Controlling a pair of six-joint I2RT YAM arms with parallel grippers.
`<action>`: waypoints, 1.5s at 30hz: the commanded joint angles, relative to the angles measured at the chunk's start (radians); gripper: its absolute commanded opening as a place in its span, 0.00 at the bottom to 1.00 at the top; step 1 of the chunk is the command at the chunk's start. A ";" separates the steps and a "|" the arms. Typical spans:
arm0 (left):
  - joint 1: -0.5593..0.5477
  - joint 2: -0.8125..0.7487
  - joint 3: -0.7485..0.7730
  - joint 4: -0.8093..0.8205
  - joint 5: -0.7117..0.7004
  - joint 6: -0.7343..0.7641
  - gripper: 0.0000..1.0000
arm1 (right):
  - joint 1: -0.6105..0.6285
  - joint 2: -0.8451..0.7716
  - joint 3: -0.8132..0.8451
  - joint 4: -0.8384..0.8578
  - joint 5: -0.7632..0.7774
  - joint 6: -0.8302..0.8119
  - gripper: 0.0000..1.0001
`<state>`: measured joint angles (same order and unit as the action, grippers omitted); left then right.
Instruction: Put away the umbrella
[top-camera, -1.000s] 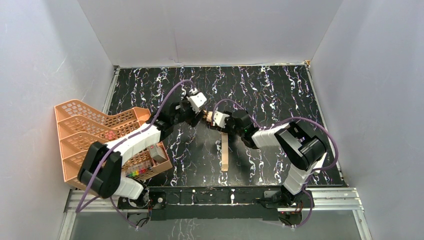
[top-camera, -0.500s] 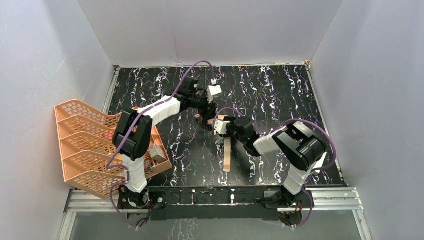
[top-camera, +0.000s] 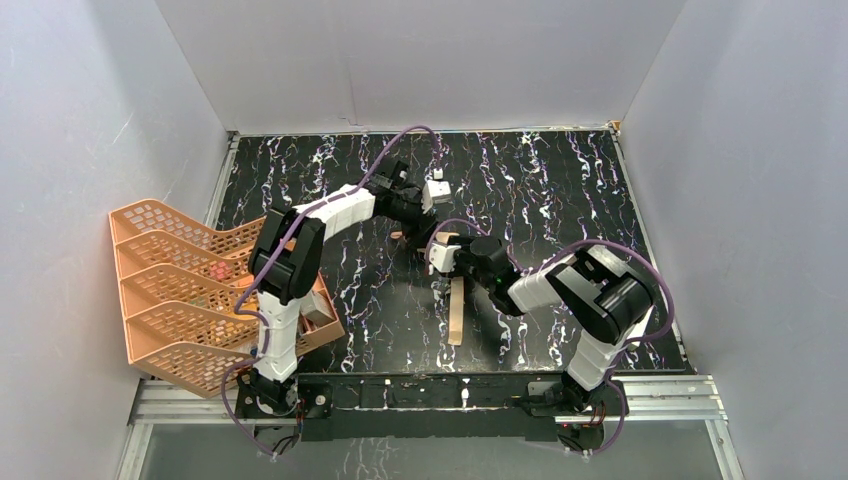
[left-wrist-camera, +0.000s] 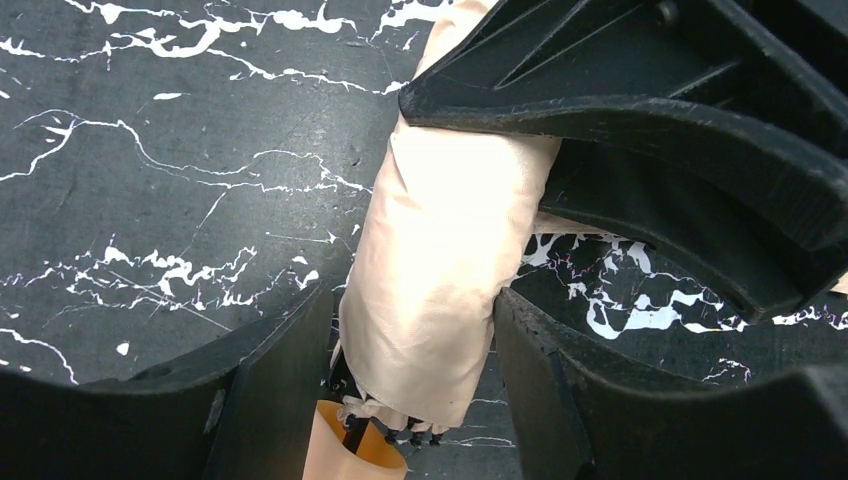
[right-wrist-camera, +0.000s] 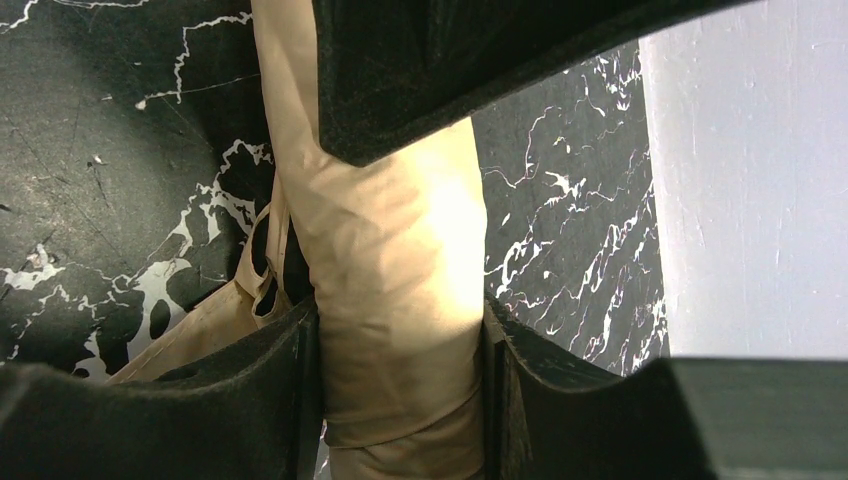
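Observation:
The umbrella (left-wrist-camera: 440, 260) is folded, its tan canopy rolled tight around the shaft. In the left wrist view my left gripper (left-wrist-camera: 412, 300) is shut on the roll just above the small tan handle (left-wrist-camera: 350, 455) and the black rib tips. The right wrist view shows my right gripper (right-wrist-camera: 400, 305) shut on the same tan roll (right-wrist-camera: 400, 250), with a tan strap (right-wrist-camera: 250, 270) hanging beside it. From above, the left gripper (top-camera: 418, 212) and right gripper (top-camera: 442, 250) meet at mid-table, and they hide most of the umbrella.
An orange mesh tray rack (top-camera: 170, 290) leans at the table's left edge beside the left arm's base. A flat tan strip (top-camera: 453, 305) lies on the black marbled table (top-camera: 560, 190) just near of the right gripper. White walls enclose three sides.
The left arm has swung down and to the right, its wrist turning and moving farther back. The right gripper has stayed almost in place. Both stay shut on the umbrella.

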<state>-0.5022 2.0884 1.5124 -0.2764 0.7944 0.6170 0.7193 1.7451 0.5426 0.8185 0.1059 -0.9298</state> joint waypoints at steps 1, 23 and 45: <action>-0.004 0.022 0.046 -0.062 0.041 0.049 0.57 | 0.005 0.019 -0.058 -0.242 -0.018 0.017 0.27; -0.064 -0.020 -0.143 -0.061 -0.103 0.080 0.24 | 0.006 -0.051 0.017 -0.283 -0.067 0.037 0.30; -0.101 0.029 -0.103 -0.132 -0.085 0.046 0.35 | 0.005 -0.058 0.013 -0.285 -0.097 0.047 0.31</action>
<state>-0.5629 2.1067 1.4487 -0.2939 0.7311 0.6544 0.7208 1.6768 0.5671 0.6605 0.0334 -0.9470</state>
